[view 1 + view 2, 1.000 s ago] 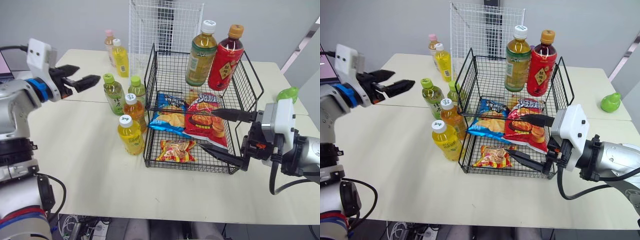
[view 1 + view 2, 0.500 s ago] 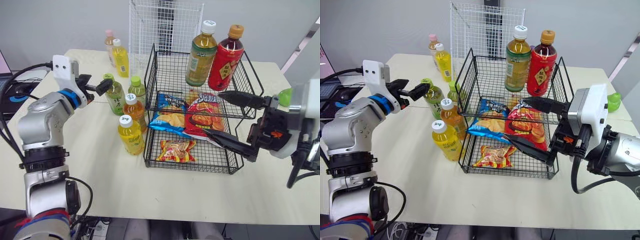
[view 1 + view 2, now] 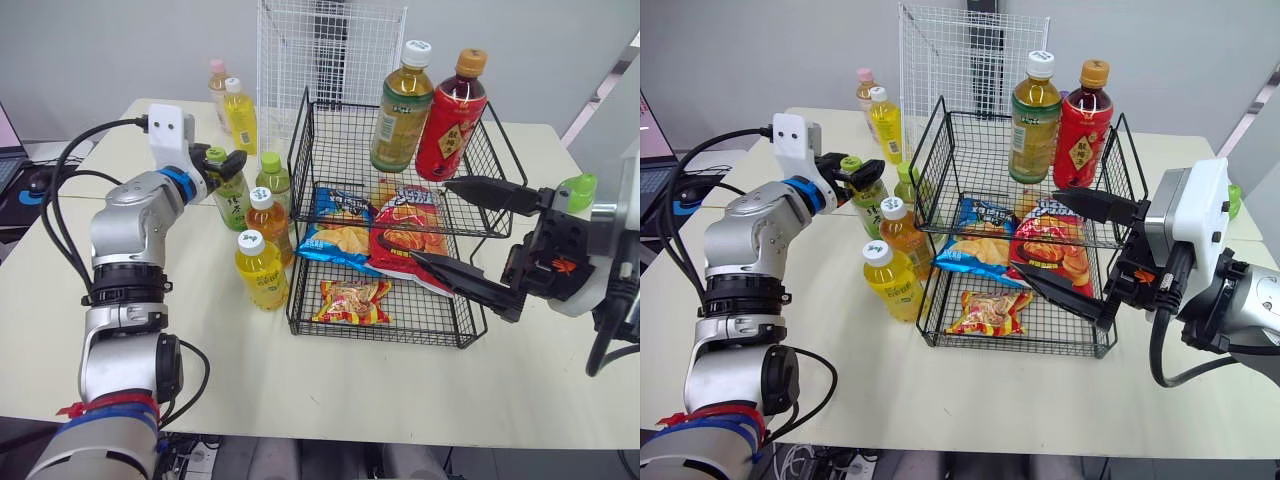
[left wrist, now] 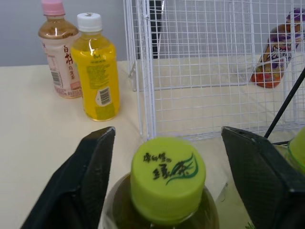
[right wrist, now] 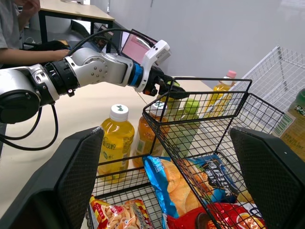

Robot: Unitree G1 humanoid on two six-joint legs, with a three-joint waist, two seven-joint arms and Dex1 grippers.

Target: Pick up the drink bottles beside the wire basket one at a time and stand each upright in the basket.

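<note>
A green-capped tea bottle stands left of the black wire basket. My left gripper is open, its two fingers either side of that bottle's green cap with a gap on each side. Beside it stand another green-capped bottle, an amber bottle and a yellow bottle. On the basket's upper tier a green tea bottle and a red bottle stand upright. My right gripper is open at the basket's right front, holding nothing.
Snack bags lie on the basket's lower tier. A white wire grid stands behind the basket, with a pink-capped bottle and a yellow bottle to its left. A green object sits far right, cables and a laptop far left.
My left arm has swung right and forward, bringing its open fingers around the green-capped bottle's cap. The right gripper rose a little.
</note>
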